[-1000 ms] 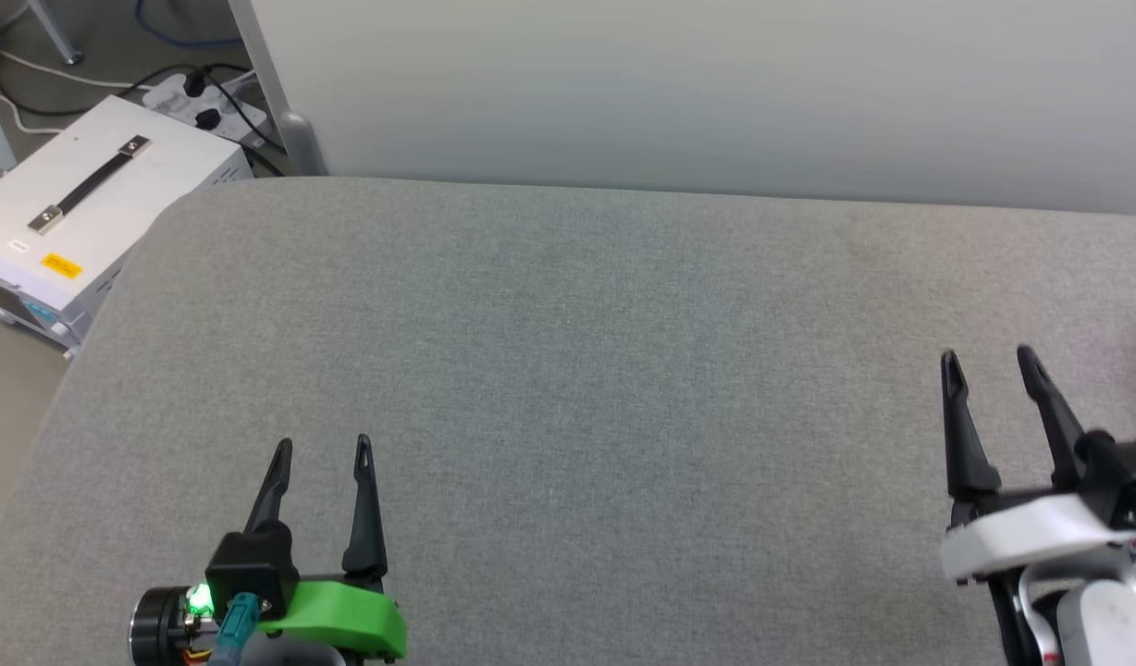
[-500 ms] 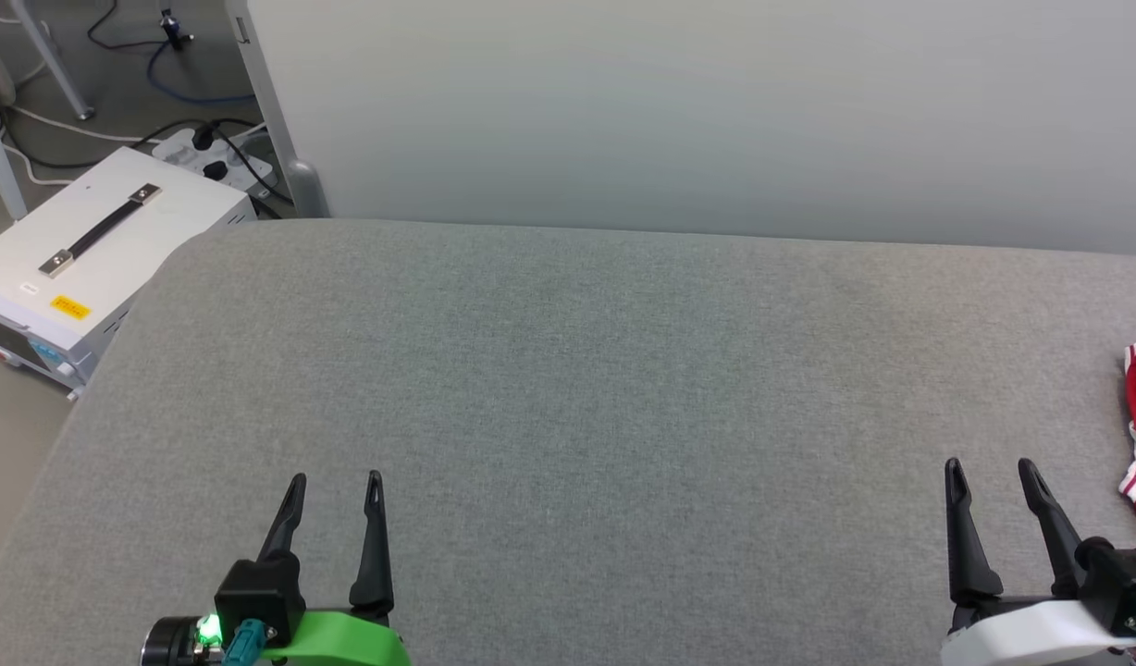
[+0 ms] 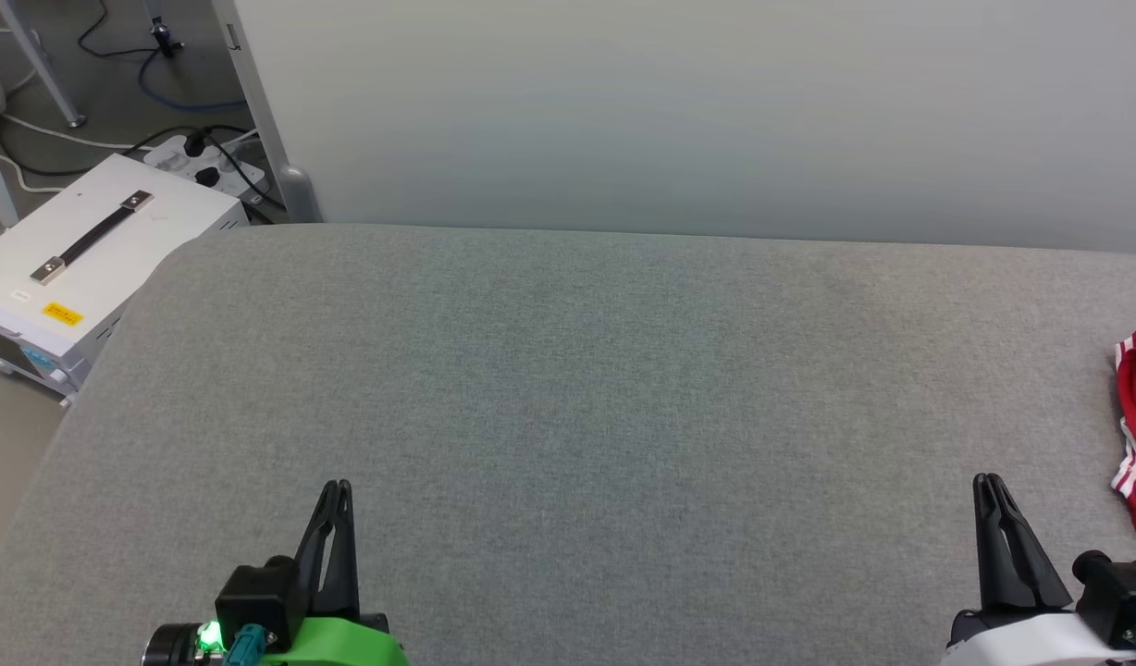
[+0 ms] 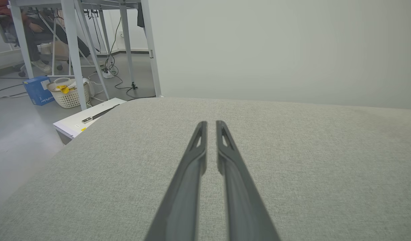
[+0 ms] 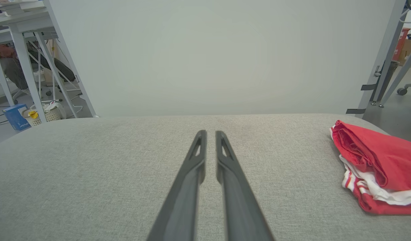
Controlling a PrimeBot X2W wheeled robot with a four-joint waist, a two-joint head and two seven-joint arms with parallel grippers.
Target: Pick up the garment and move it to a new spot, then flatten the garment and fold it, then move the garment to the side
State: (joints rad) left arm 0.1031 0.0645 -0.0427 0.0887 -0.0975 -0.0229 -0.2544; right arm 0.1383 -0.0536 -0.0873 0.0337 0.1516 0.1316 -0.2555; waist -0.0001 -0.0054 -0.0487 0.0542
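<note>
Right wrist view: the garment (image 5: 376, 160), a red T-shirt folded in layers with a white sleeve and striped trim showing, lies at the grey table's (image 5: 91, 167) right end, partly cut off by the frame. Both the left gripper (image 3: 339, 487) and right gripper (image 3: 991, 480) are clenched empty, clear of it.

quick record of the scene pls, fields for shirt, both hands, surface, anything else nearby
garment: red T-shirt with white and striped trim, lying in a folded stack near the right end of the surface, held by nothing
left hand: fingers closed together, empty, well above the near left part of the surface
right hand: fingers closed together, empty, to the left of the garment and apart from it
surface: grey padded surface, bare between the hands
nearby: white box with a dark handle, on the floor off the left end
</note>
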